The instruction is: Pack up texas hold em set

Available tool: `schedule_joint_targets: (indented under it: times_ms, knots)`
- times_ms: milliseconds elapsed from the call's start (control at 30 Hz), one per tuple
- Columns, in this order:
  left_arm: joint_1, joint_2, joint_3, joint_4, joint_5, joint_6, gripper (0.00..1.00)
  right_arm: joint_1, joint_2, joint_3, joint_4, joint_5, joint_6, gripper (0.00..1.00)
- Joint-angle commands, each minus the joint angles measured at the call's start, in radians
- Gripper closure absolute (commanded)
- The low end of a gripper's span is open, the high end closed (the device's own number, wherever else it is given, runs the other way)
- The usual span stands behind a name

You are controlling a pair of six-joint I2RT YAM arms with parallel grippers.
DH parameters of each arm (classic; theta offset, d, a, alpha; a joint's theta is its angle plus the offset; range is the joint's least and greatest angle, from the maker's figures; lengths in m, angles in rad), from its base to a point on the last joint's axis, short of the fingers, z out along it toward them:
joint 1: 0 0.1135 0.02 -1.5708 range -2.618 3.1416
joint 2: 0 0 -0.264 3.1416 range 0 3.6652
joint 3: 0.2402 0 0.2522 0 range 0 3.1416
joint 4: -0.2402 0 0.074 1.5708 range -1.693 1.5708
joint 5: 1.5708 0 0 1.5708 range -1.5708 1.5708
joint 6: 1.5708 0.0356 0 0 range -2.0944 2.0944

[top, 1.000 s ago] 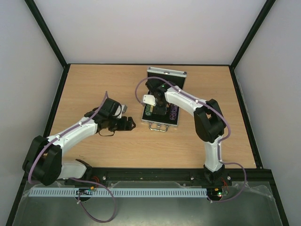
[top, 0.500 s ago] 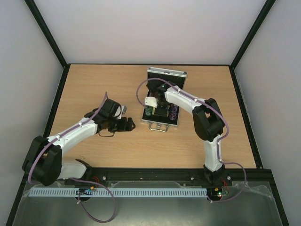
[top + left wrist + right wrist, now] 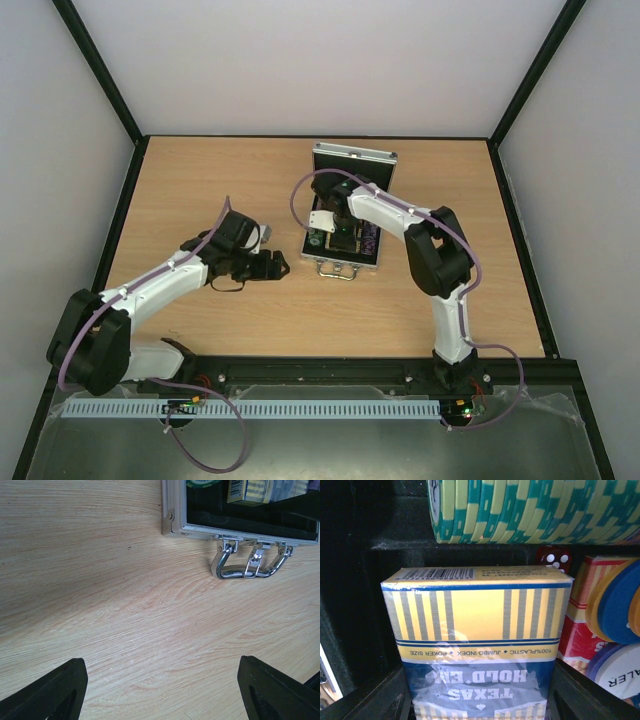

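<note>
The small silver case (image 3: 345, 266) lies open mid-table, its lid (image 3: 354, 154) raised at the far side. My right gripper (image 3: 341, 233) reaches down into it. In the right wrist view it (image 3: 480, 696) is shut on the blue-and-yellow card deck box (image 3: 477, 630), one finger on each side. Beyond the deck lie a row of green-and-yellow poker chips (image 3: 535, 510) and a red die (image 3: 554, 559). My left gripper (image 3: 272, 264) hovers open and empty over bare wood, left of the case. The left wrist view shows its fingers (image 3: 55, 687) wide apart, with the case's metal handle (image 3: 248, 566) ahead.
A red-and-yellow deck box (image 3: 580, 630) and blue and white chips (image 3: 620, 607) fill the compartment to the right of the held deck. Black foam walls (image 3: 375, 605) close in on its left. Black rails edge the wooden table (image 3: 200, 180).
My right wrist has shifted slightly nearer and lower over the case with the deck box in it. The left arm has barely moved.
</note>
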Motion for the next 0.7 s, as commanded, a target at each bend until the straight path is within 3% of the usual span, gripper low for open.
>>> schedule_joint_targets:
  times_ms: [0, 167, 667]
  knots:
    - [-0.01, -0.025, -0.015, 0.0, 0.004, -0.014, 0.16, -0.009, 0.021, 0.002, -0.065, -0.014, 0.002, 0.3]
    - [-0.015, -0.028, -0.022, -0.001, 0.0, -0.018, 0.16, -0.016, 0.023, 0.009, -0.07, -0.02, 0.005, 0.18]
    - [-0.023, -0.024, -0.026, 0.01, -0.002, -0.018, 0.16, -0.029, -0.025, 0.078, -0.131, -0.068, 0.028, 0.17]
